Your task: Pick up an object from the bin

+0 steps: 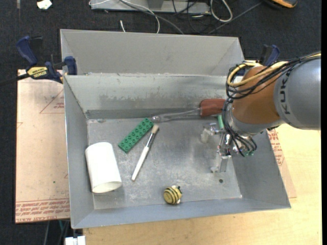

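The gripper (221, 163) hangs low at the right side of the bin (153, 88), near a red-handled tool (211, 106); whether clenched or released cannot be told.

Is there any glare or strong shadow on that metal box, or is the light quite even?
Camera view: the light is soft and even; the white cup, green brick and yellow ball throw only faint shadows on the floor of the bin; its back wall has a dull, smudged sheen, no hard glare.
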Action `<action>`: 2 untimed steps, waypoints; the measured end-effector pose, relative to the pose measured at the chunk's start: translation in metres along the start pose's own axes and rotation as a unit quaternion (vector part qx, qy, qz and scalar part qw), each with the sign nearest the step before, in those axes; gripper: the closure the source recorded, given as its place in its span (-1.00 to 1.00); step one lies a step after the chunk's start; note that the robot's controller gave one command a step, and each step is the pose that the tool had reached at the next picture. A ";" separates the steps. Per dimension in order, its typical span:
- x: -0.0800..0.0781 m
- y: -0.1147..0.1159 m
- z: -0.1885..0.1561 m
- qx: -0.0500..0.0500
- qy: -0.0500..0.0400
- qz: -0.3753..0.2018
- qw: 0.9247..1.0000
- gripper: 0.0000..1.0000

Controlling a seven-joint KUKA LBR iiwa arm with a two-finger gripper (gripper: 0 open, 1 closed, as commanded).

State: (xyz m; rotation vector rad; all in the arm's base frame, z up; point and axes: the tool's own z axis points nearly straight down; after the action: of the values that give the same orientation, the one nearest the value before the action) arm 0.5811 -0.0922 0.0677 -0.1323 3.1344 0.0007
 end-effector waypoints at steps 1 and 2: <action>-0.011 -0.022 -0.003 0.001 -0.001 -0.142 0.990 -1.00; 0.004 -0.031 -0.026 -0.001 -0.001 -0.354 0.935 -1.00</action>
State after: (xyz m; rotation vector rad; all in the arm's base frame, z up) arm 0.5799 -0.1232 0.0932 -1.2334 2.8837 0.0028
